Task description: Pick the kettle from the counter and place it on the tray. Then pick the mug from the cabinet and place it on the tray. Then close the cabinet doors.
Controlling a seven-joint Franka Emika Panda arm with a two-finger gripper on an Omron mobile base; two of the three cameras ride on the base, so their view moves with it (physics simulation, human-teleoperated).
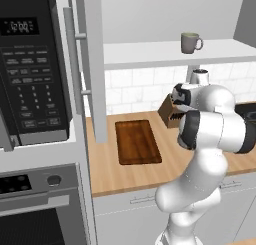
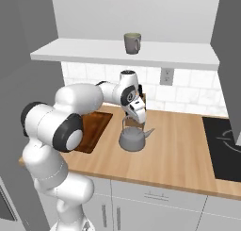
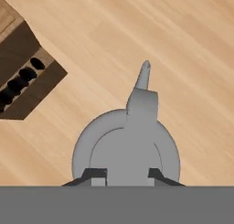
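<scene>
1. Pincer (image 2: 132, 123) sits right over the kettle (image 2: 132, 138), pointing down; in hand view its two dark fingertips (image 3: 95, 174) stand either side of the kettle's arched handle, closing in on it. Can't tell if the grasp is firm yet.
2. Kettle rests on the counter (image 2: 179, 154), roughly mid-depth, just right of the tray's right edge; spout points right in right base view.
3. Tray (image 1: 136, 141) lies flat on counter, long side running front to back, bare, nearer the counter's left end. Arm's elbow overlaps its near part in right base view.
4. Knife block (image 1: 168, 113), dark brown w/ slots, sits toward the back edge of the counter behind kettle, near the tiled wall; seen at upper left in hand view (image 3: 23, 74). Near the kettle but not touching.
5. Mug (image 2: 132, 43) stands upright on the cabinet (image 2: 122, 53) shelf, above and behind kettle, handle to the right.
6. Cabinet doors open: left one (image 1: 92, 64) swung out, edge-on above the tray's left side w/ silver bar handle; right one partly seen at frame edge (image 2: 228, 37).
7. Black cooktop (image 2: 223, 147) at counter's right end, well apart from kettle.
8. Microwave (image 1: 30, 69) over oven (image 1: 35, 204) in column left of counter.
9. Wall outlet (image 2: 165, 76) on tiles behind kettle.
</scene>
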